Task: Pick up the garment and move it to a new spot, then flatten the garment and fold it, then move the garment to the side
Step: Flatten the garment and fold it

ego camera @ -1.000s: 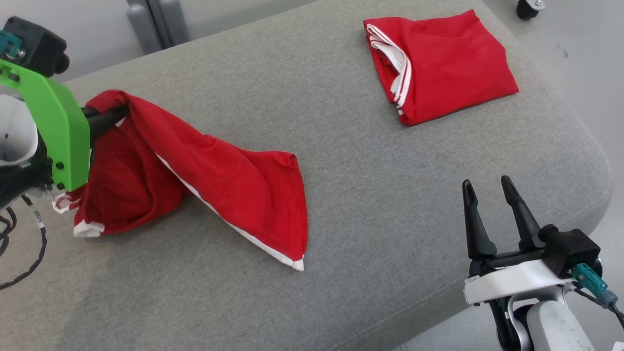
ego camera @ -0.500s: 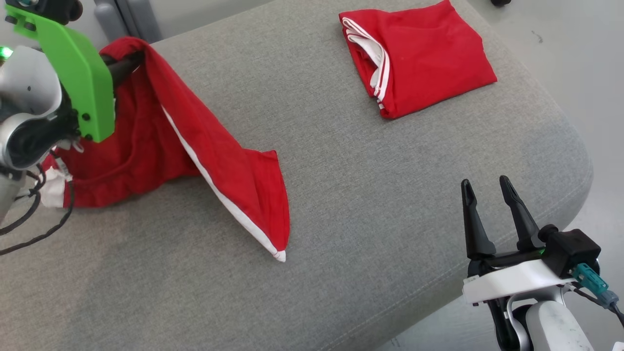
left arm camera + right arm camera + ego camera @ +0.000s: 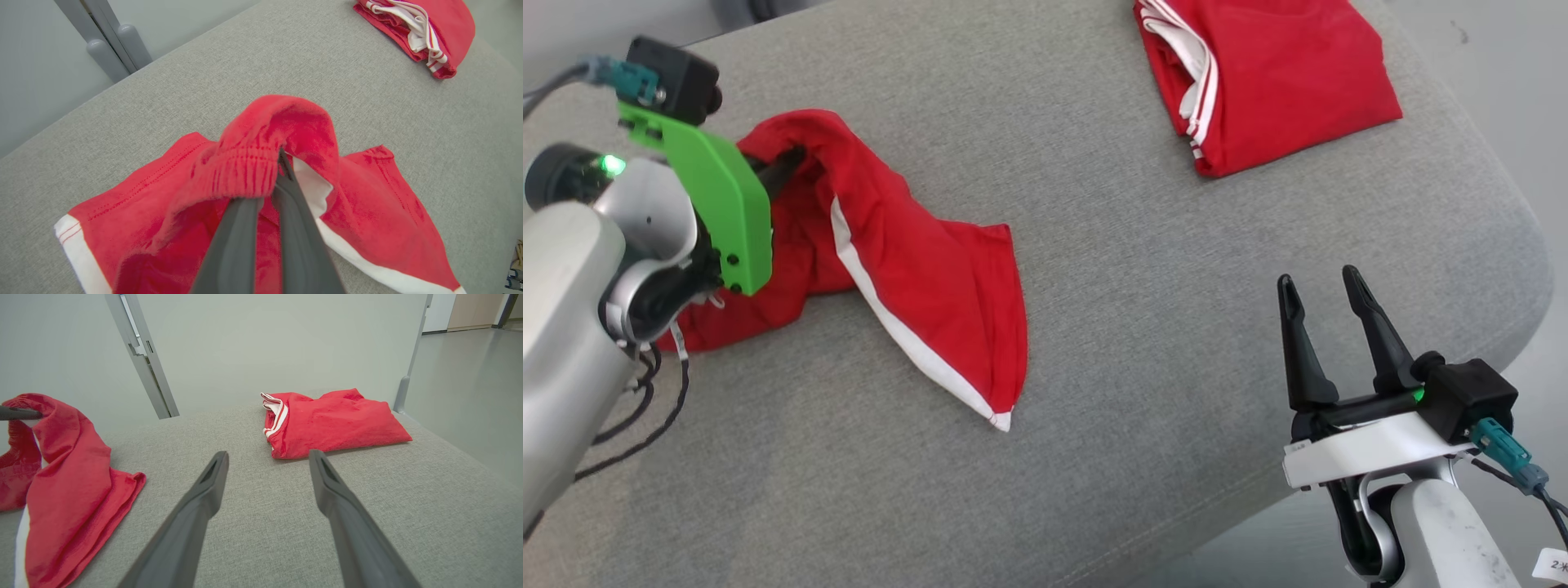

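Lower than half a second ago, though the head camera has shifted too, the left end effector (image 3: 783,163) is clamped narrow on the waistband of the red garment (image 3: 931,302). The rest of the garment trails on the grey cushion (image 3: 1143,327). The right end effector (image 3: 1319,278) hangs wide and empty. With one pinch and cloth dragging, the band may slip out or a leg tuck under. Its long axis runs from the raised waistband down toward the robot's right, white-trimmed hem corner leading.
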